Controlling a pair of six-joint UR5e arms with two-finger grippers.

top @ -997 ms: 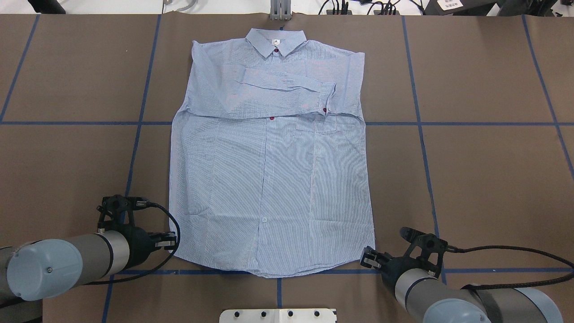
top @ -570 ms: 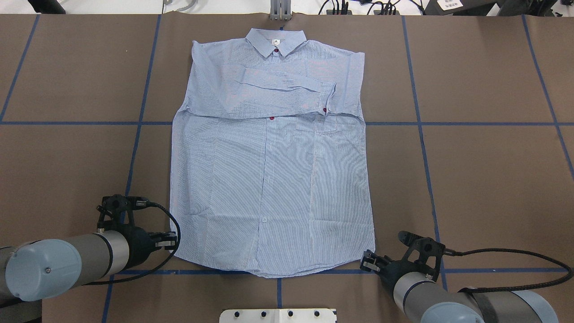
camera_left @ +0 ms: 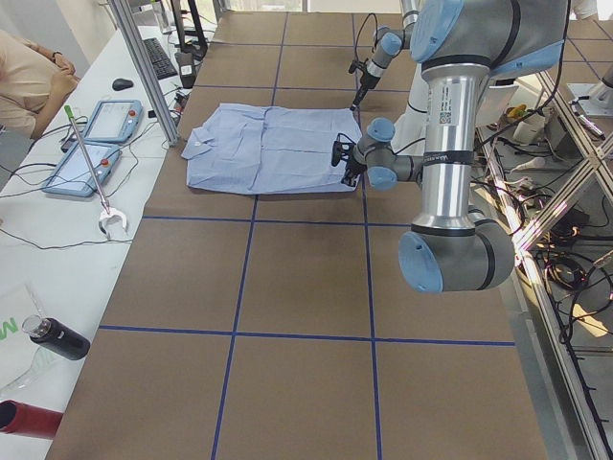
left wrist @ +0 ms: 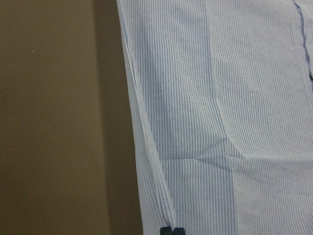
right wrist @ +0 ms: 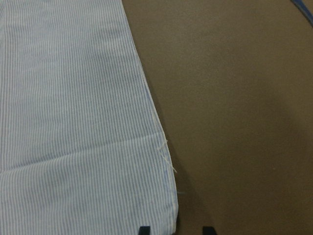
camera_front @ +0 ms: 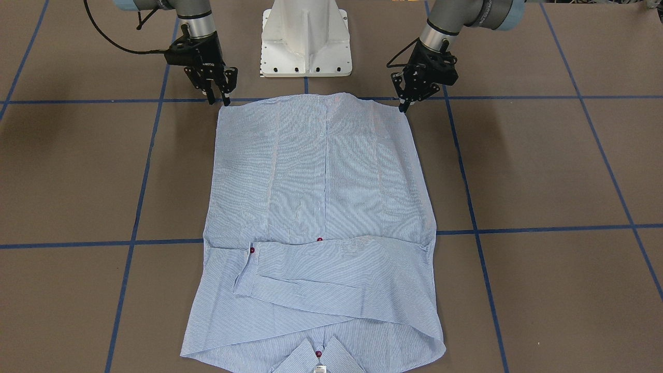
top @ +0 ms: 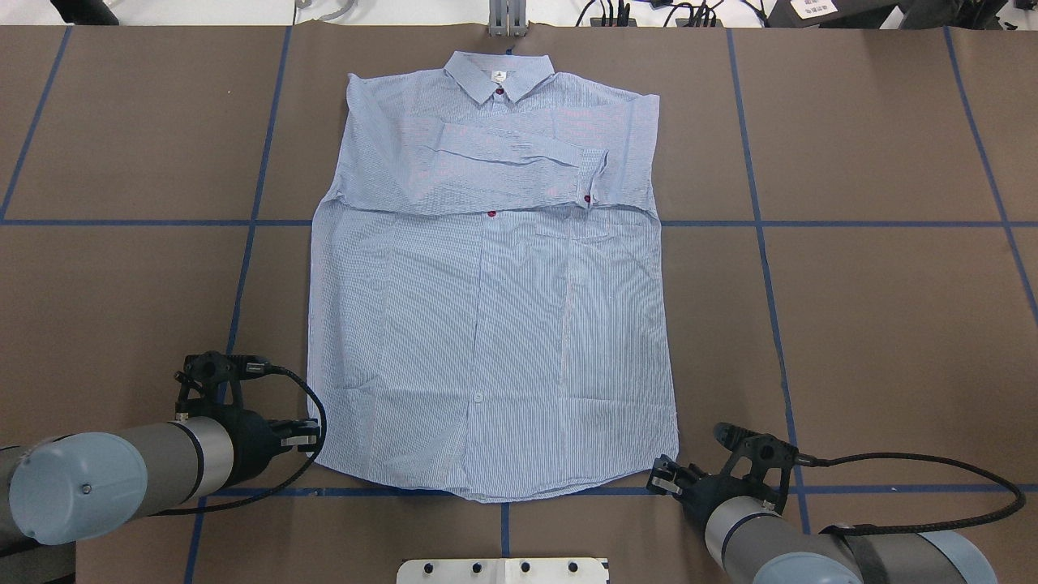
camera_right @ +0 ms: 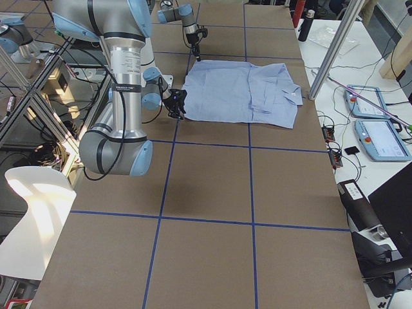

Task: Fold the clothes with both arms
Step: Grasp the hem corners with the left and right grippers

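The light blue striped shirt (top: 486,308) lies flat and face up, with its collar at the far side and both sleeves folded across the chest. My left gripper (top: 312,438) is at the near left hem corner. In the left wrist view its fingertips (left wrist: 171,230) are pressed together on the hem edge of the shirt (left wrist: 234,122). My right gripper (top: 661,478) is at the near right hem corner. In the right wrist view its fingertips (right wrist: 144,229) stand apart on either side of the shirt's corner (right wrist: 161,196). In the front-facing view the left gripper (camera_front: 401,106) is on the right and the right gripper (camera_front: 217,98) on the left.
The brown table (top: 876,324) carries blue tape grid lines. The white pedestal base (camera_front: 305,41) stands just behind the hem. Tablets and a bottle (camera_left: 57,335) lie on the side bench, where a person sits.
My right gripper has shifted slightly back toward the robot and a little left at the hem corner. The left arm and the shirt have not moved.
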